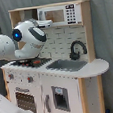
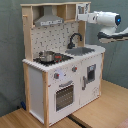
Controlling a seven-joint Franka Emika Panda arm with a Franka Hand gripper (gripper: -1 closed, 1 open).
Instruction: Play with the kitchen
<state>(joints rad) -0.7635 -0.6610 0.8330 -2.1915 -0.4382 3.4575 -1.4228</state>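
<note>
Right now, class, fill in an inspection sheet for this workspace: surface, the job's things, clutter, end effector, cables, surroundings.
Surface: wooden floor under the unit, bare where visible.
Job's things: toy kitchen upright; pot on the stovetop; black faucet behind the grey sink; microwave on the top shelf; oven door closed.
Clutter: nothing seen.
End effector: the arm reaches to the upper shelf by the microwave; the end effector itself is hard to make out.
Cables: nothing seen.
Surroundings: grey curtain behind the kitchen in both exterior views.
</note>
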